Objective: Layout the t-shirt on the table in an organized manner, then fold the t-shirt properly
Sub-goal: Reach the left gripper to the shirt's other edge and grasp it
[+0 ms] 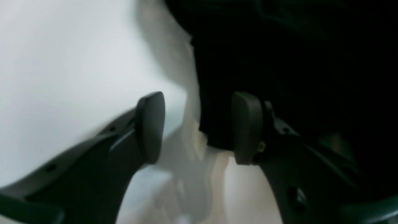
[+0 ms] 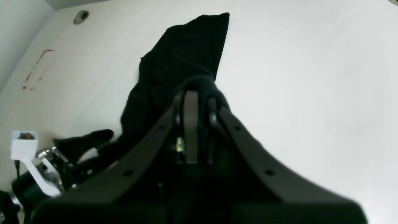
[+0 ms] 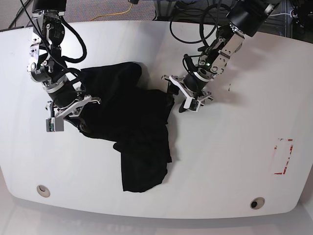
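Still early in the layout stage: soft black cloth t-shirt point(image 3: 129, 129) lying crumpled mid glossy white table point(image 3: 220, 161), not yet spread, folding untouched. Right gripper point(image 2: 199, 104) clamped on a bunched edge. Left gripper point(image 1: 199, 127) (at the opposite edge) with jaws apart, gripping nothing.

A: What sort of place is this?
B: A robotics lab, I'd say. Two black robot arms point(image 3: 49, 58) stand at a big glossy white worktop point(image 3: 230, 161), with loose cables point(image 3: 117, 13) trailing behind.
A: Anything else?
B: A red tape rectangle point(image 3: 283, 156) marked on the worktop, and round grommet holes point(image 3: 257, 202).
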Robot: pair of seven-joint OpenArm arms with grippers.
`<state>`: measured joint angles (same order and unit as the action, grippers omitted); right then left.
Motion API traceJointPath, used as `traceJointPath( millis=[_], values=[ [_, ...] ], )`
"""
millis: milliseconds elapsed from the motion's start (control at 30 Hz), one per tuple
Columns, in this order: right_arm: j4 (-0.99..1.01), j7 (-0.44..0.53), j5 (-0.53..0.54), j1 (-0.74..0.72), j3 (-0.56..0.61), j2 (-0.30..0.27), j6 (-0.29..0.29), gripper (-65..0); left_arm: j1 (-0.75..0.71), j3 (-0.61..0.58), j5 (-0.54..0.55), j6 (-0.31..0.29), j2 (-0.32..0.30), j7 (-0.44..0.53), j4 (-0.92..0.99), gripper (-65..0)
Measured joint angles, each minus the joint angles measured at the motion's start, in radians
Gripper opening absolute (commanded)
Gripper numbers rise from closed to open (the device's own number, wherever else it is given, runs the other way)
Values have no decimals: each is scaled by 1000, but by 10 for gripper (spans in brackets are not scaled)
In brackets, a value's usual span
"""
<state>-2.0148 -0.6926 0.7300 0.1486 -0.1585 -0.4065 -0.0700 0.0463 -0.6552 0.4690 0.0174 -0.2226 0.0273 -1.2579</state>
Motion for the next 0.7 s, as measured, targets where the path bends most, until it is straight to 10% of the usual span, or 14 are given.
traceJointPath(
  millis=[233, 700],
  values=[
    [0, 0, 0, 0, 0, 12, 0, -650, -2, 1, 3, -113, 0, -16, -3, -328],
    [0, 0, 0, 0, 1, 28, 0, -650, -6, 14, 3, -125, 18, -35, -10, -326]
  ],
)
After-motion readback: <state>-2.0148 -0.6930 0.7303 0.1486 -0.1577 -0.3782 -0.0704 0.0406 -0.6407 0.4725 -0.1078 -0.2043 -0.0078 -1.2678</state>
